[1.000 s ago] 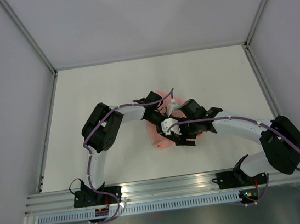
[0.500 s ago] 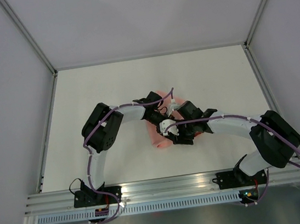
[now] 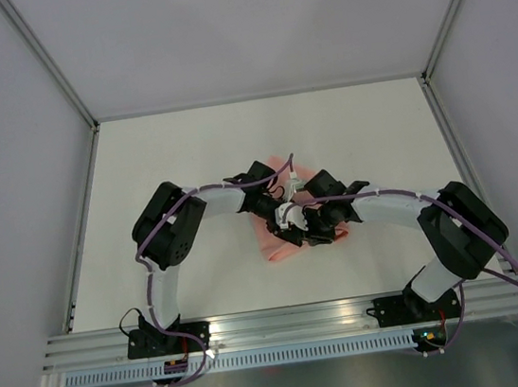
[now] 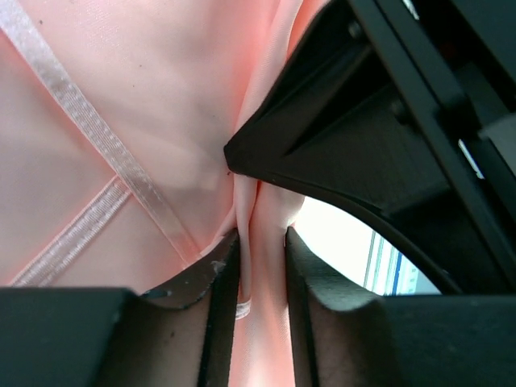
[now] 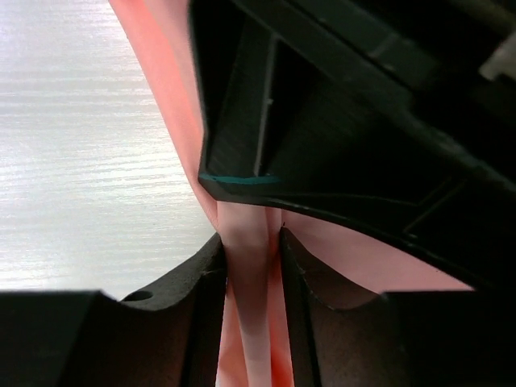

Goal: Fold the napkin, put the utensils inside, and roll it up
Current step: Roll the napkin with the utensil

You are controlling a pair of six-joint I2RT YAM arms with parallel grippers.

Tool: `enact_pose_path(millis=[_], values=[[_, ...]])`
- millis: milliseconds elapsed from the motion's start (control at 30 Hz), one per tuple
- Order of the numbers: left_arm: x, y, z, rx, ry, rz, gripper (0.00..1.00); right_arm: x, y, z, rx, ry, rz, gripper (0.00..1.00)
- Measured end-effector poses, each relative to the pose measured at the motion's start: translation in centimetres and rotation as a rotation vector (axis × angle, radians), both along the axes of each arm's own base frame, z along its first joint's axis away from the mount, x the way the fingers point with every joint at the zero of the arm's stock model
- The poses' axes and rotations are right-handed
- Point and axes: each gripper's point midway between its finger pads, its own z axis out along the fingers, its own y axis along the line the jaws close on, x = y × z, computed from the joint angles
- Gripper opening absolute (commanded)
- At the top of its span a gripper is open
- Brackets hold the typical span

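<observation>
A: Napkin, look and place?
B: The napkin (image 3: 271,241) was thin salmon-pink cloth, creased and bunched into a small heap. It lay about mid-table, a bit toward the near side, mostly hidden under both wrists. Pink showed at the heap's far edge, near-left corner and right side.

A: Grippers?
B: The left gripper (image 3: 282,211) and right gripper (image 3: 301,224) met over the cloth, very close to each other. The top view couldn't show how the jaws stood.

A: And the wrist views?
B: In the left wrist view the left fingers (image 4: 218,278) were nearly together, pinching a raised fold of pink. Pale hem bands (image 4: 89,121) crossed the sheer cloth, seen only in that view. The other gripper's black body filled the upper right, right against the fold. In the right wrist view the right fingers (image 5: 205,278) were likewise clamped on a narrow upright fold, with the other gripper's black body just beyond. Bare tabletop showed on the left there.

A: Edges, room?
B: The white table (image 3: 168,158) lay open to the far, left and right of the heap. The side rail (image 3: 81,231) and the near rail (image 3: 294,315) were well apart from the cloth. Both forearms angled inward across the near half.
</observation>
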Motion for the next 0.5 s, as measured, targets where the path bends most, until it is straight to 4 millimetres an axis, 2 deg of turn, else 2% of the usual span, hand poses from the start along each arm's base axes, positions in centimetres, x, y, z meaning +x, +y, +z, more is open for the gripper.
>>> enact_pose_path(millis=[167,267,500], values=[[0.3,0.2,0.1,-0.006,-0.01,0.034,0.37,0.4,0.0,0.1,0.006,0.07,0.0,0.34],[0.6,0.4,0.3,-0.02,-0.015,0.061,0.41,0.4,0.0,0.1,0.009,0.105,0.006,0.31],[1.6,1.0,0.8,-0.039,-0.032,0.133,0.39,0.5,0.0,0.1,0.025,0.21,0.014,0.27]])
